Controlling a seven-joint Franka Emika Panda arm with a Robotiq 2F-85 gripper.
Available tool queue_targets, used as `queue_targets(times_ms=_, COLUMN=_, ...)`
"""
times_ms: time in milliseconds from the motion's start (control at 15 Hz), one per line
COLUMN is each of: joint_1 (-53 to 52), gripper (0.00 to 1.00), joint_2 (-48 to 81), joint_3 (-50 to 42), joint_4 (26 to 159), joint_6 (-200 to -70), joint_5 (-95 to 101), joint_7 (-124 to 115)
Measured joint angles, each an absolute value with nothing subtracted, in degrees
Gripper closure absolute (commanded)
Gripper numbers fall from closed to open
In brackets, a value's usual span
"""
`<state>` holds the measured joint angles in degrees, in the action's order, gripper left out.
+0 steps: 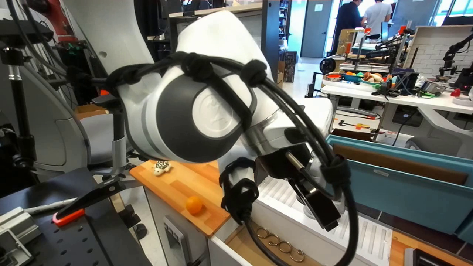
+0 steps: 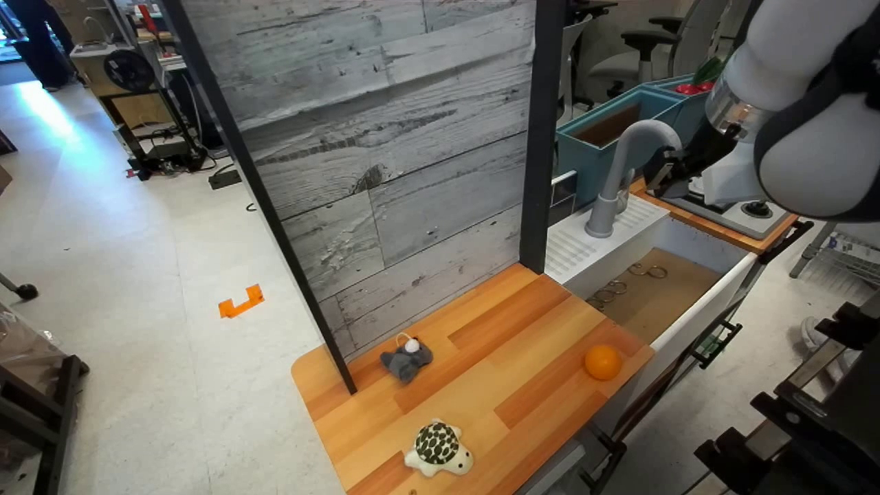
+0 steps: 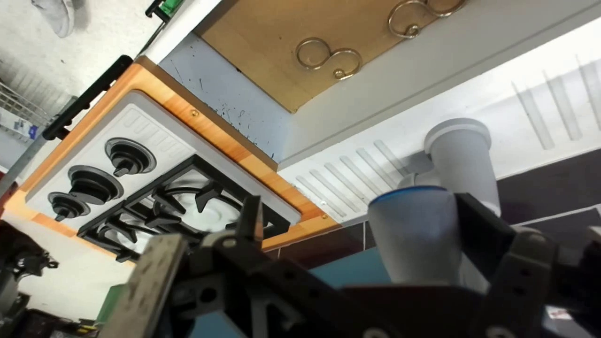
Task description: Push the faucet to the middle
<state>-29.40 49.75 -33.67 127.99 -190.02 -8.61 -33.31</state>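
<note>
Calling, prob., for a slow sideways push w/o squeezing, to get the faucet [image 2: 614, 175] — on white ledge [image 2: 575, 249] alongside sink basin [image 2: 680, 290], w/ spout end [image 3: 412, 230] showing btwn fingers [image 3: 249, 220] of wide-parted gripper [image 3: 358, 201] — over to mid-basin.

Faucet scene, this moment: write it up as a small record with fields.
target: grey gooseneck faucet beside the sink basin
gripper: open
faucet and gripper: spout end shows between the fingers in the wrist view; contact unclear
in sink basin: curled metal pieces
beside sink basin: stove
on wooden counter: orange ball, turtle toy, grey toy
</note>
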Motion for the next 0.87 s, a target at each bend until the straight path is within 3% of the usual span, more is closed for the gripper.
queue_targets(times_ms=333, joint_1=-20.5, gripper=0.00, joint_2=37.4, joint_3=-26.7, joint_4=131.7, joint_6=-180.4, joint_5=-7.3, joint_7=-15.8)
queue_targets(times_ms=867, joint_1=-13.7, gripper=0.00, joint_2=22.5, joint_3=-20.1, joint_4=134.7, joint_6=-152.0, joint_5=4.6, joint_7=-7.3)
